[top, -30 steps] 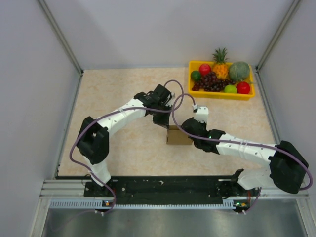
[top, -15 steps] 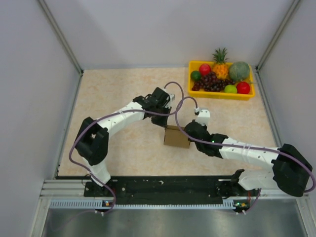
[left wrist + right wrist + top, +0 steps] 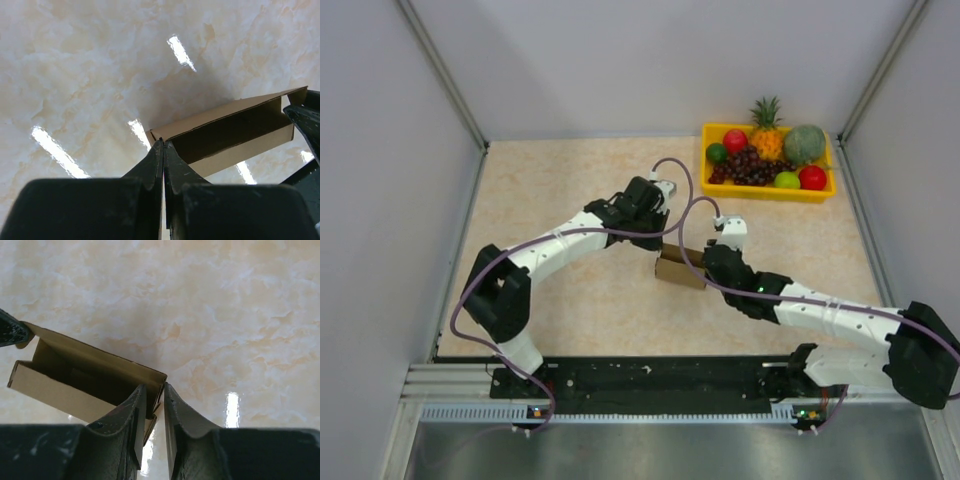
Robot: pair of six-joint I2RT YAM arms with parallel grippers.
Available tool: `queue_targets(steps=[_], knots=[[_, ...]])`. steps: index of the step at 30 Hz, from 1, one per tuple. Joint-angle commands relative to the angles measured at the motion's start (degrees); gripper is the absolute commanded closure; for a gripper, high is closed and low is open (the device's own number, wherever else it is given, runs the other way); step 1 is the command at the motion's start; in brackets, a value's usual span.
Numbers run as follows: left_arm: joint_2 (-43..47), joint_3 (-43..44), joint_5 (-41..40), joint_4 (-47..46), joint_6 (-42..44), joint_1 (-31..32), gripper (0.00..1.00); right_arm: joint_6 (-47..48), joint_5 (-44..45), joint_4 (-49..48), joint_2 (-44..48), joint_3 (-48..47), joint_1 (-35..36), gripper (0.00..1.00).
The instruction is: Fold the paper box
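- The paper box (image 3: 680, 270) sits near the middle of the marbled surface (image 3: 570, 180), between the two arms. It is well apart from the yellow fruit tray (image 3: 767, 195) at the far right corner.
- It is plain brown card already raised into a long, shallow rectangular shell. One long side is open, so the dark inside shows in both wrist views.
- The left hand (image 3: 162, 145) has its fingers pressed together right at one corner of the box. A thin wall edge seems to run in between them, so I judge it is pinching that wall.
- In the left wrist view a shadow lies under the box, which suggests this end is raised off the surface.
- The right hand (image 3: 153, 387) stands a little apart, astride the end wall at the opposite corner. A sliver of space shows beside the card, so I judge it is not clamping.
- Handling: the box looks very light and thin. Its panels are stiff enough, but it hinges freely at the creases and would buckle or dent under a hard squeeze.
- The card is smooth, so a weak pinch could let it slip or swing about a single corner.
- Where to hold: take a single wall edge close to a crease or corner, not the middle of a panel, and keep the opposite end supported while a flap is pushed.
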State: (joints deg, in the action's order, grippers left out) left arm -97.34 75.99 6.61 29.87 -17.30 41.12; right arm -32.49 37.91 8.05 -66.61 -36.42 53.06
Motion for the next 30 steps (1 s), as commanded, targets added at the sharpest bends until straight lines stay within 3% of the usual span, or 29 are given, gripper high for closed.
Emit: queue_targets(steps=[1, 4, 6, 7, 11, 16, 21, 27, 30], knots=[[3.7, -1.1, -1.5, -6.6, 2.1, 0.5, 1.0, 0.5, -6.2, -1.0, 3.3, -3.2, -1.5, 0.78], [4.4, -2.8, -1.8, -8.7, 2.7, 0.6, 1.0, 0.9, -9.1, 1.3, 5.5, -4.6, -2.0, 0.72], [4.6, -3.1, -1.6, -8.6, 3.1, 0.6, 1.0, 2.2, -12.1, 2.8, 7.1, -4.8, -2.3, 0.61], [4.6, -3.1, -1.3, -8.4, 3.1, 0.6, 1.0, 3.4, -14.4, 3.5, 8.6, -4.6, -2.6, 0.5], [4.8, -3.6, 0.3, -7.5, 2.4, 0.6, 1.0, 5.2, -23.6, 5.3, 11.1, -2.8, -6.4, 0.36], [8.5, -8.0, 2.0, -8.8, 2.1, 0.7, 1.0, 5.9, -27.5, 6.0, 12.0, -1.3, -8.3, 0.34], [13.2, -11.3, 6.7, -10.6, 2.9, 0.8, 0.83, 4.1, -27.0, 6.1, 14.0, -1.5, -9.4, 0.34], [15.1, -11.7, 15.4, -13.5, 3.6, 1.4, 0.8, -8.0, -27.4, 6.4, 18.9, 2.8, -15.5, 0.35], [15.6, -11.4, 18.4, -13.9, 2.9, 1.5, 0.76, -9.0, -29.5, 7.0, 21.6, 5.0, -18.2, 0.35]])
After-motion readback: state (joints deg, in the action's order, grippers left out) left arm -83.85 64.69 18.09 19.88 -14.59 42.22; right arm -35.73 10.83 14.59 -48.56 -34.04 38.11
